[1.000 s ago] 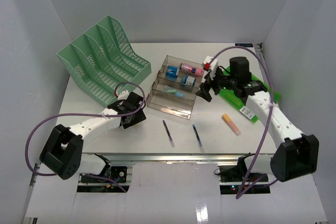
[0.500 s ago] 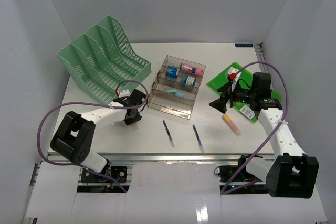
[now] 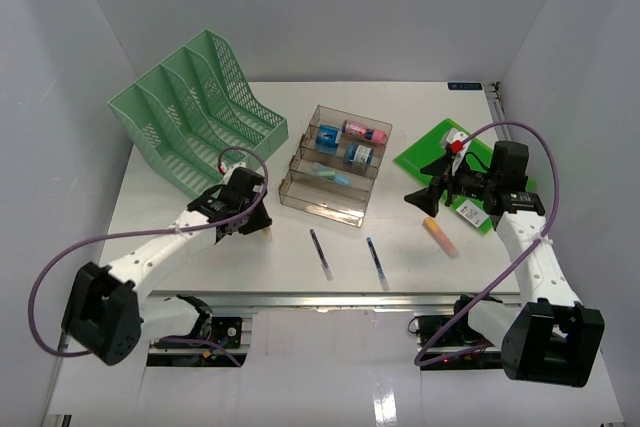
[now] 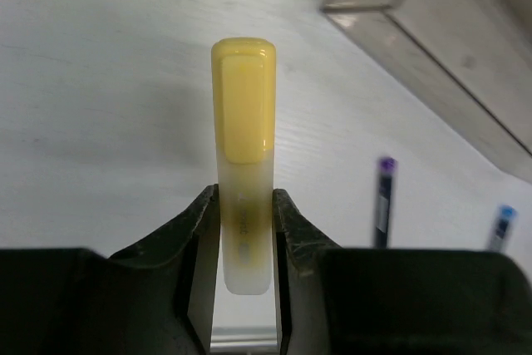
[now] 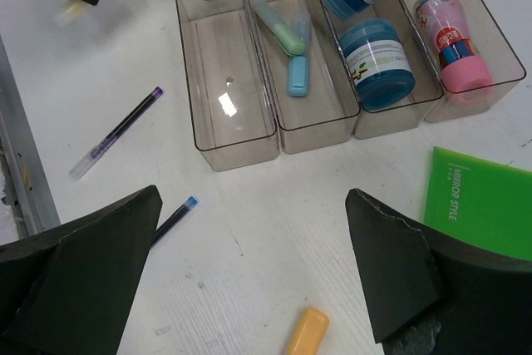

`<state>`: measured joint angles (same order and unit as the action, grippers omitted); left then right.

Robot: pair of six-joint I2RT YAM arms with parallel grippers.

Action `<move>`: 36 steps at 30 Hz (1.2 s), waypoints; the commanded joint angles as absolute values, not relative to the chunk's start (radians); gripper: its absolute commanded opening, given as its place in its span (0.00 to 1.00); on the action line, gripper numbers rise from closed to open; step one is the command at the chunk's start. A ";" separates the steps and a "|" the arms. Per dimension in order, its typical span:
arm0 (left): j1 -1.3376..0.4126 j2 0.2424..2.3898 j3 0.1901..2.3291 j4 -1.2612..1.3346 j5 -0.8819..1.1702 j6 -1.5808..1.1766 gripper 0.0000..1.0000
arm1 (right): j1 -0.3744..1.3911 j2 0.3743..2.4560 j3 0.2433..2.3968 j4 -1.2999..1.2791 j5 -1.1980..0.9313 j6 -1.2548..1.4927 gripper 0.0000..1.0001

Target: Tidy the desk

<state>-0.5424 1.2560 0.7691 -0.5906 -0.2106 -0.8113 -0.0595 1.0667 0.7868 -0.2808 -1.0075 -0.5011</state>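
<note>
The white desk (image 3: 420, 277) holds loose stationery. My left gripper (image 3: 255, 219) is shut on a yellow highlighter (image 4: 243, 122), holding it by its pale end just above the desk, left of the smoky tiered tray (image 3: 335, 162). My right gripper (image 3: 428, 184) is open and empty, hovering above the desk between the tray and a green notebook (image 3: 440, 147). In the right wrist view an orange highlighter (image 5: 306, 332) lies below the wide-open gripper (image 5: 253, 205). A purple-capped pen (image 3: 321, 253) and a blue-capped pen (image 3: 377, 262) lie near the front rail (image 3: 330, 299).
A mint-green mesh file rack (image 3: 195, 107) stands at the back left. The tray's compartments (image 5: 320, 56) hold mint and blue highlighters, two blue round items and a pink one. A white tagged item lies on the notebook by the right arm.
</note>
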 commanded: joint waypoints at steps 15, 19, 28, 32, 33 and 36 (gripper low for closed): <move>-0.553 1.622 1.208 -0.253 0.063 -1.434 0.00 | -0.111 1.039 0.760 -0.238 -1.059 -0.471 0.98; -0.561 1.747 1.295 -0.289 0.059 -1.574 0.02 | -0.117 1.037 0.761 -0.238 -1.056 -0.471 0.98; -0.590 1.884 1.372 -0.310 0.017 -1.677 0.14 | -0.121 1.031 0.761 -0.236 -1.052 -0.472 0.98; -0.593 1.880 1.368 -0.308 -0.024 -1.690 0.34 | -0.128 1.031 0.759 -0.238 -1.057 -0.472 0.98; -0.594 1.876 1.368 -0.308 -0.027 -1.687 0.36 | -0.129 1.031 0.758 -0.239 -1.059 -0.472 0.98; -0.596 1.851 1.359 -0.300 -0.035 -1.677 0.52 | -0.132 1.036 0.757 -0.239 -1.067 -0.472 0.98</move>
